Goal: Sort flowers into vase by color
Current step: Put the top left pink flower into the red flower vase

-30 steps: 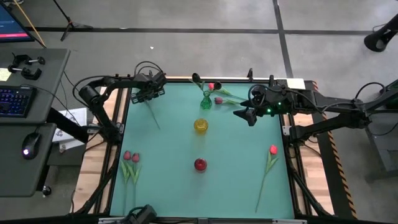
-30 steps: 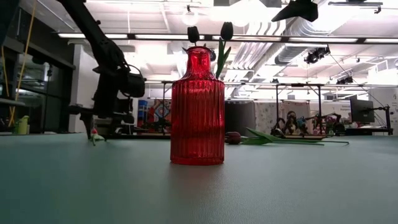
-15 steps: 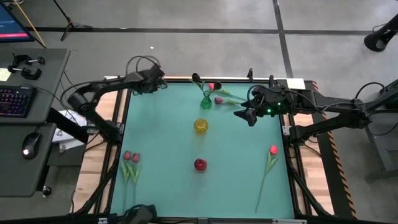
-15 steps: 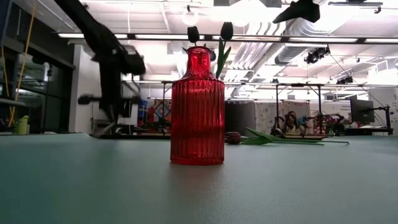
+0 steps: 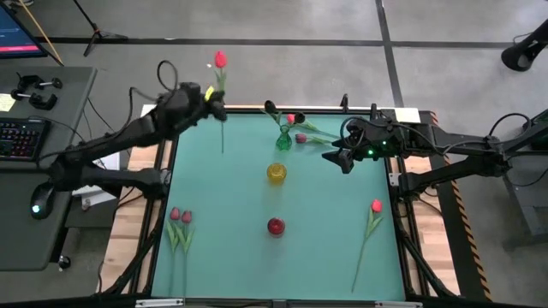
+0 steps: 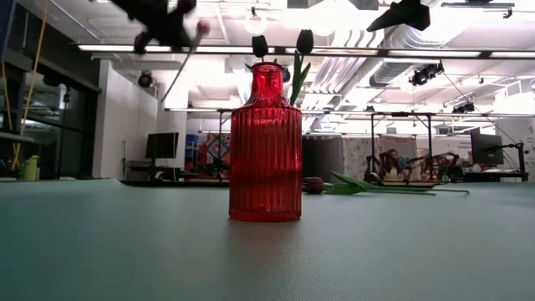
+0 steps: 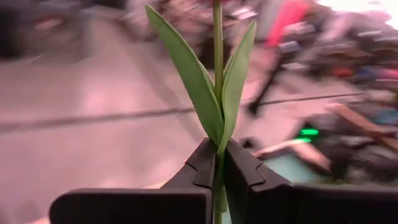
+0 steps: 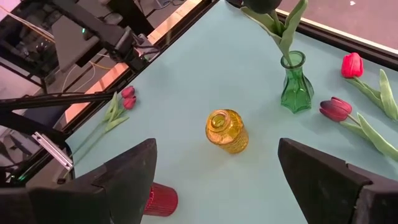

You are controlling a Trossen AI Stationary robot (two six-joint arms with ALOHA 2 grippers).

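Note:
My left gripper [image 5: 212,104] is raised over the table's far left corner, shut on a red tulip [image 5: 220,59] whose stem [image 5: 223,137] trails back over the table. My right gripper [image 5: 336,159] hangs open above the far right of the table, touching nothing. A green vase [image 5: 283,139] holds two dark tulips [image 5: 271,108]. A yellow vase [image 5: 276,172] and a red vase [image 5: 275,226] stand in line toward the near edge. Two pink tulips [image 5: 180,217] lie near left, a red one [image 5: 374,208] near right, and a red [image 5: 291,118] and a maroon one [image 5: 300,137] lie beside the green vase. My left gripper pinches the tulip's stem at the base of its two leaves [image 7: 219,163] between its two fingers. The fingers lie across the stem and come at it nearly level. The tulip is lifted clear of the table and tilted, head [image 6: 203,28] up, lower stem [image 6: 171,79] hanging below.
The green tabletop [image 5: 231,197] has bare room between the vases and the lying flowers. A desk with a keyboard [image 5: 19,137] and a mouse stands left of the table. The room's floor lies beyond the far edge.
My left gripper has taken hold of a tulip that lay at the table's far left. It has risen high and tipped from pointing down to nearly level. The tulip is lifted clear, its red head now past the far edge.

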